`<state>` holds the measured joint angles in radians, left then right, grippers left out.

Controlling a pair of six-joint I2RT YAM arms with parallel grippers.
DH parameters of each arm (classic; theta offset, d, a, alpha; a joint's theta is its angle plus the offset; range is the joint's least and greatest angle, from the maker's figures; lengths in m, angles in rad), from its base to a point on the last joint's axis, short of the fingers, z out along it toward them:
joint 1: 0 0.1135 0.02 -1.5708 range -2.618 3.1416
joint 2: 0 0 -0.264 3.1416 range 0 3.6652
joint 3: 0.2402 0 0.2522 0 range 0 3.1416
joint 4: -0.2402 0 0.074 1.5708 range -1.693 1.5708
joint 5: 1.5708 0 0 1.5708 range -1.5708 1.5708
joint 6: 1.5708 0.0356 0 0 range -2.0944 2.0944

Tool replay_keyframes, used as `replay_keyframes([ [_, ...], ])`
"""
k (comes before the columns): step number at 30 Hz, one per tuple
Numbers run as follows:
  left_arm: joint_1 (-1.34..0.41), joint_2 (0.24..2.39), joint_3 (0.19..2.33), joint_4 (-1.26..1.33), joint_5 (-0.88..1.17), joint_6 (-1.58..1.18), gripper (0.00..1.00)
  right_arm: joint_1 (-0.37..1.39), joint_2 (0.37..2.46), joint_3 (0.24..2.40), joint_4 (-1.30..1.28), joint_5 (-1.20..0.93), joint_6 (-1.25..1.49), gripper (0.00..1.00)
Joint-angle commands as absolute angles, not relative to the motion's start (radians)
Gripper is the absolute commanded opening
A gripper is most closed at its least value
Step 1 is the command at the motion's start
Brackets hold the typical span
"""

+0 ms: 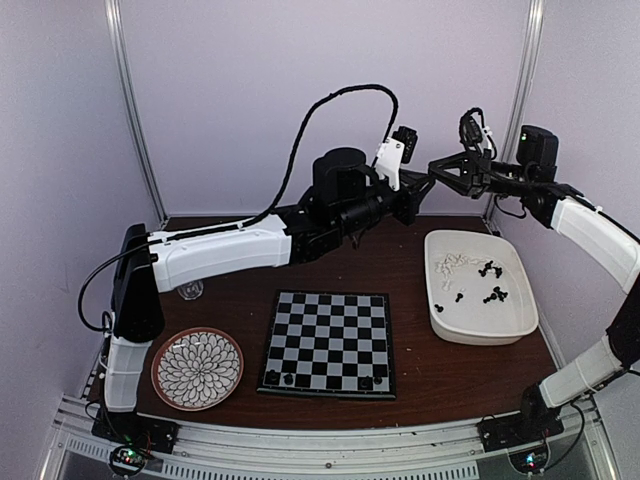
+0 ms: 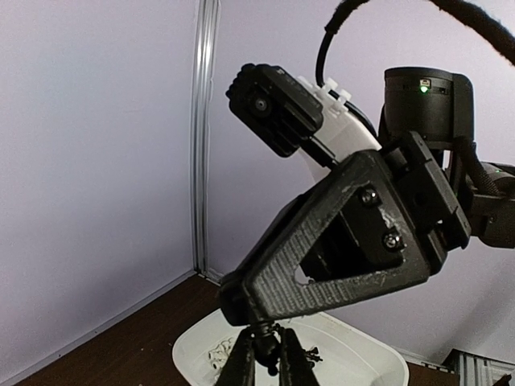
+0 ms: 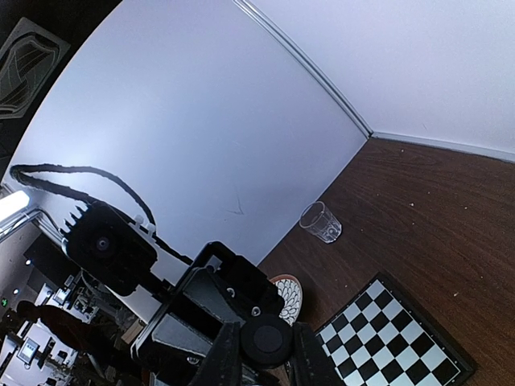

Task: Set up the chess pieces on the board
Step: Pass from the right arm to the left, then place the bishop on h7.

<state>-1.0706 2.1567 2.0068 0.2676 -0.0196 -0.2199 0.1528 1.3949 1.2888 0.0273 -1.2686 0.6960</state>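
Observation:
High above the table's back right, my two grippers meet tip to tip. A black chess piece [image 2: 270,344] sits between them. My left gripper [image 2: 269,358] is shut on its ribbed stem, directly under my right gripper [image 2: 249,310]. In the right wrist view my right gripper [image 3: 264,354] is shut on the piece's round base [image 3: 265,342]. From above, the left gripper [image 1: 420,188] and right gripper [image 1: 434,170] touch. The board [image 1: 330,330] lies at the table's middle with a few black pieces [image 1: 290,379] on its near row.
A white tub [image 1: 445,328] at the right holds loose black pieces [image 1: 490,272] and white pieces [image 1: 450,265]. A round flower-patterned plate [image 1: 197,368] lies front left. A small glass [image 1: 189,291] stands behind it, near the left arm.

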Motion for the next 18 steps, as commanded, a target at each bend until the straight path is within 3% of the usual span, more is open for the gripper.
replay_keyframes([
  [1,-1.066,2.133,2.004,0.325,-0.027,-0.209,0.06,0.160,1.374,1.274,0.031,-1.283,0.675,0.19],
  [7,-1.066,2.115,1.985,0.317,-0.023,-0.198,0.02,0.157,1.372,1.280,0.016,-1.291,0.660,0.26],
  [14,-1.053,2.033,1.925,0.206,-0.026,-0.179,0.00,0.081,1.355,1.315,-0.035,-1.354,0.646,0.54],
  [16,-1.033,1.988,1.916,0.096,-0.013,-0.181,0.00,0.048,1.346,1.322,-0.119,-1.377,0.586,0.63],
  [18,-1.005,1.944,1.921,-0.102,0.000,-0.178,0.00,0.019,1.336,1.331,-0.258,-1.392,0.460,0.66],
])
